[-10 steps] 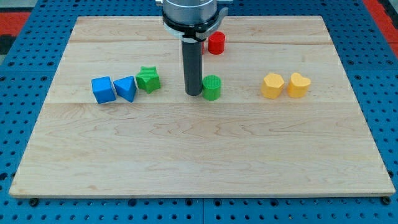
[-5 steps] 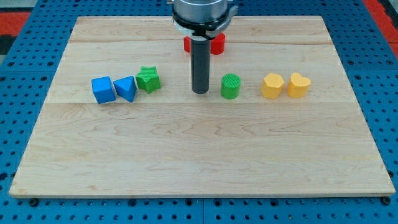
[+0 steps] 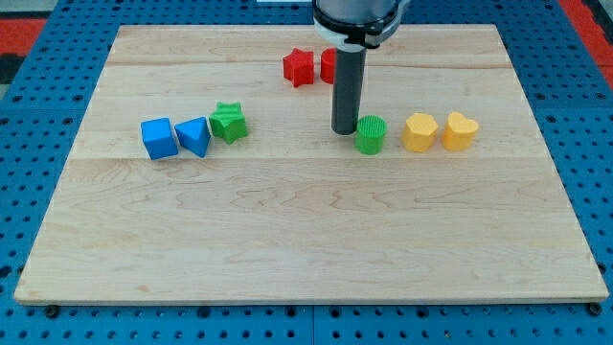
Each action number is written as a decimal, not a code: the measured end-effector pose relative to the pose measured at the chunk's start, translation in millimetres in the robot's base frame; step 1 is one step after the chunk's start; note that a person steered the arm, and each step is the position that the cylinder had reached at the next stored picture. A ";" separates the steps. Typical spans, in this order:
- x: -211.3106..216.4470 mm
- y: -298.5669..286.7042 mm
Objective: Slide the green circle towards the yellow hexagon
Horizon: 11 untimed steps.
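Camera view: my tip point(image 3: 345, 130) touches the green circle point(image 3: 371, 135) on its left side, nothing grasped, just a bare rod. Circle sits right of worktop centre, near the yellow hexagon point(image 3: 419, 132), small gap between. Yellow heart point(image 3: 460, 131) just beyond, toward the right edge.

My tip point(image 3: 344, 131) travelled right across the board, pushing the green circle point(image 3: 371, 135) right until it stood near the yellow hexagon point(image 3: 419, 132). The red star point(image 3: 299, 67), previously hidden behind the arm, came into view.
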State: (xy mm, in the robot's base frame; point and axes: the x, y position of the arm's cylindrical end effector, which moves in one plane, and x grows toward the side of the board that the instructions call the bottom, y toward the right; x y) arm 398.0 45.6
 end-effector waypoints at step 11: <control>-39.2 -94.4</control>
